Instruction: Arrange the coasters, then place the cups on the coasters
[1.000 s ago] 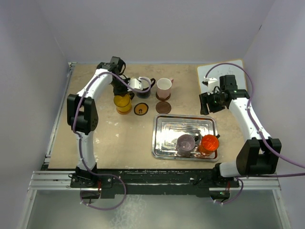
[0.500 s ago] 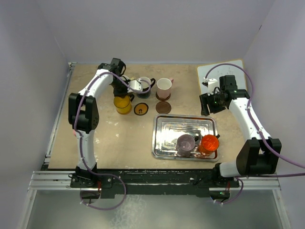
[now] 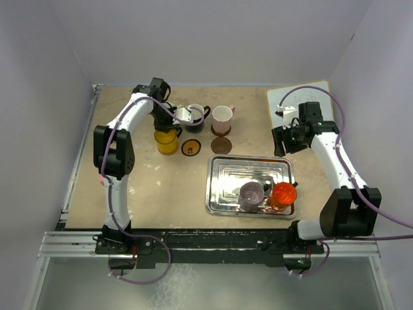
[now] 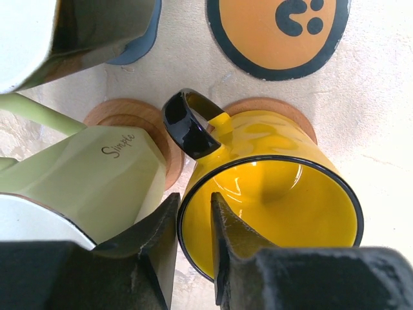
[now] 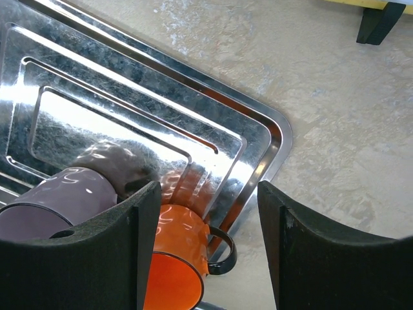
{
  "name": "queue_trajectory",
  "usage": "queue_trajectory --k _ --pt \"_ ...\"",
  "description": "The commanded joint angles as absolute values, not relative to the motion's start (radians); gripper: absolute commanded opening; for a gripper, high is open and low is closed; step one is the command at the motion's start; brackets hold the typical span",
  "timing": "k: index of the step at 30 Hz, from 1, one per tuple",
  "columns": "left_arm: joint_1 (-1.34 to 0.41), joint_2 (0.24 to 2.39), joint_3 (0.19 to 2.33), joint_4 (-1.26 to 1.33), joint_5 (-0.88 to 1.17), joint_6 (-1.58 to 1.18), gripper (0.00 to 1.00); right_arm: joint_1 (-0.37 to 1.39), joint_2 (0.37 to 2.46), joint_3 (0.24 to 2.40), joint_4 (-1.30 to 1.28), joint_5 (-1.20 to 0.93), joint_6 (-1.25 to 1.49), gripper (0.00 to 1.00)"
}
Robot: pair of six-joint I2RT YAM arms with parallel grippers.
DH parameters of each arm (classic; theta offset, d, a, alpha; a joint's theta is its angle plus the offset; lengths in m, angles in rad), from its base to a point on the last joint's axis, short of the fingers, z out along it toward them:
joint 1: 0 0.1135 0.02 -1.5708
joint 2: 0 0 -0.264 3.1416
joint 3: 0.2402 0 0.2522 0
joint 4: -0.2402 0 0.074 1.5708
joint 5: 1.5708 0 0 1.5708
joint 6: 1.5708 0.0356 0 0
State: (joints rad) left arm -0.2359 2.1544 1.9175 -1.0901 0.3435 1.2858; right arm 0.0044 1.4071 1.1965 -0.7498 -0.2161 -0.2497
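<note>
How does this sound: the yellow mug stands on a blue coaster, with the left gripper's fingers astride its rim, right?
Not quite. The yellow mug stands on an orange-brown coaster, not a blue one, as the left wrist view shows. The fingers of the left gripper are indeed astride its rim.

L gripper (image 4: 194,199) let go of yellow mug (image 4: 277,194) rim, jaws now cracked apart w/ a finger either side. L elbow (image 3: 110,152) slid tad lower-right in top view. R gripper (image 5: 208,190) barely moved, right side of frame.
</note>
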Motion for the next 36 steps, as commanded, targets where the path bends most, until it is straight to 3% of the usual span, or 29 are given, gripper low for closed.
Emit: queue_trajectory --k 1,13,19,27,36 --pt "-0.228 2.133 1.963 -1.111 0.371 1.299 0.25 -0.002 1.372 1.215 -0.736 -0.189 -0.273 0.64" --pt "-0.228 1.967 1.91 -1.117 0.379 1.24 0.32 -0.005 1.367 1.216 -0.733 -0.199 -0.275 0.64" --pt "-0.259 1.86 1.857 -1.111 0.4 1.155 0.43 -0.005 1.375 1.228 -0.733 -0.211 -0.272 0.64" --pt "-0.458 1.717 1.702 -0.949 0.395 0.874 0.68 -0.008 1.408 1.278 -0.77 -0.276 -0.237 0.64" --pt "-0.726 1.711 1.656 -0.748 0.334 0.534 0.74 -0.008 1.438 1.316 -0.774 -0.288 -0.225 0.64"
